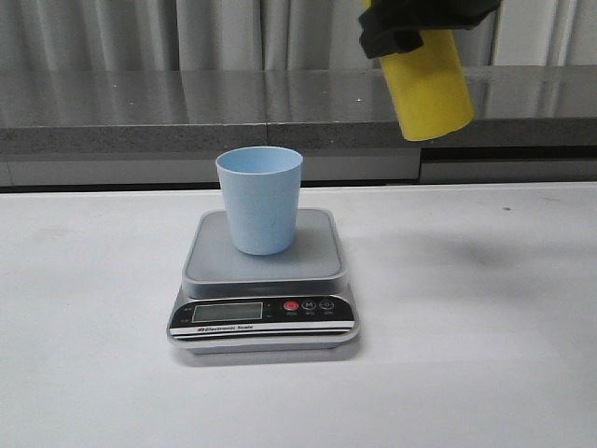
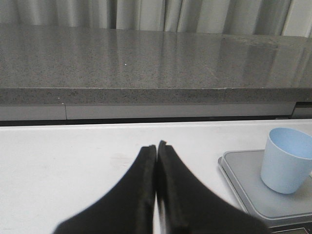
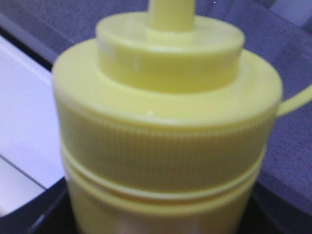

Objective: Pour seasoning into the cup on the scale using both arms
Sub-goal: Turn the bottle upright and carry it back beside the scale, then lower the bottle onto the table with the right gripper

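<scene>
My right gripper [image 1: 410, 23] clamps the yellow squeeze bottle [image 1: 431, 89] aloft, upright, beyond the scale's [image 1: 264, 271] right edge. My left gripper [image 2: 156, 148] is closed, empty. Tilting the bottle over the blue cup [image 1: 260, 199] remains.

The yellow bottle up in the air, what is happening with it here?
The right pincer holds the yellow seasoning bottle in the air, above and to the right of the light blue cup. The cup stands upright on the scale, and nothing is pouring yet. The left pincer is shut and empty, high over the white table, to the left of the scale.
</scene>
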